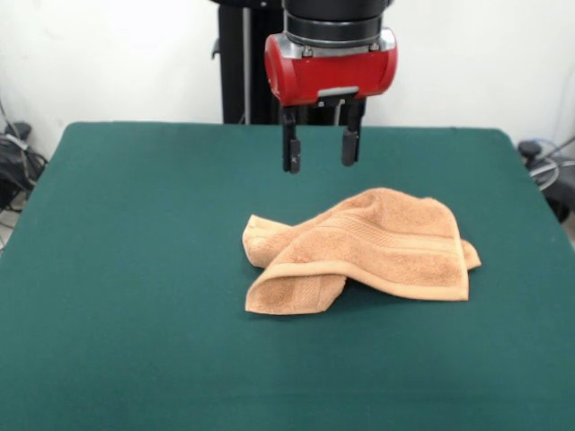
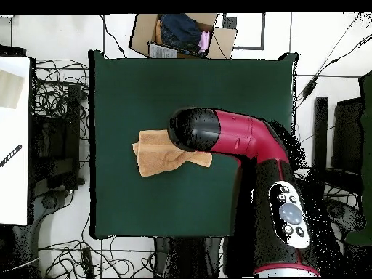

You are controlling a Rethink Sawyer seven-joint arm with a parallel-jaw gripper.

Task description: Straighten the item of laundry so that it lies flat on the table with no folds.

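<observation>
The orange-tan towel [image 1: 364, 254] lies crumpled on the dark green table [image 1: 135, 296], right of centre in the front view. Its left part is folded over itself, with a ribbed band showing across the top layer. My gripper [image 1: 320, 151] hangs open and empty high above the towel's left half and clear of it. In the overhead view the towel [image 2: 156, 154] shows left of centre on the table [image 2: 189, 87], and the arm's red and black head [image 2: 196, 129] covers its right part and hides the gripper.
An open cardboard box [image 2: 182, 35] with cloth in it stands off the table's far edge in the overhead view. Cables and equipment lie on the floor around the table. A white surface [image 2: 14, 138] stands at the left.
</observation>
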